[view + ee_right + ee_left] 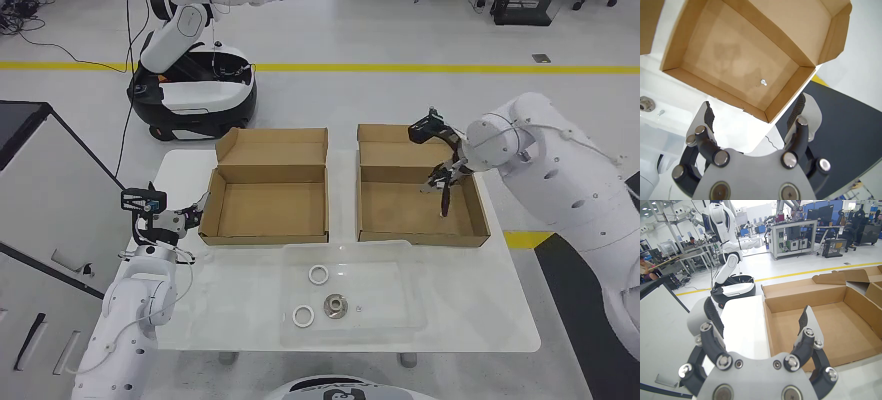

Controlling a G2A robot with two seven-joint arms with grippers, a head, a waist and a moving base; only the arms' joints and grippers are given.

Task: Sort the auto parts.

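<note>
right pincer point(755, 103) spread, empty above box point(725, 37) holding bolt point(763, 82); left pincer point(757, 306) spread, empty. risk: tiny tray bolt point(661, 112) slipping from pads, finger clipping tray point(385, 285) wall.

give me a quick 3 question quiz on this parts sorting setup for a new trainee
1. True or false: the right gripper is shut on a part.
2. How many white rings lie in the clear tray? A) one B) two C) four
3. Fill in: one small bolt lies inside a cardboard ___.

Key: 1 false, its jaws stand open with nothing between them. 2 B. 3 box.
</note>
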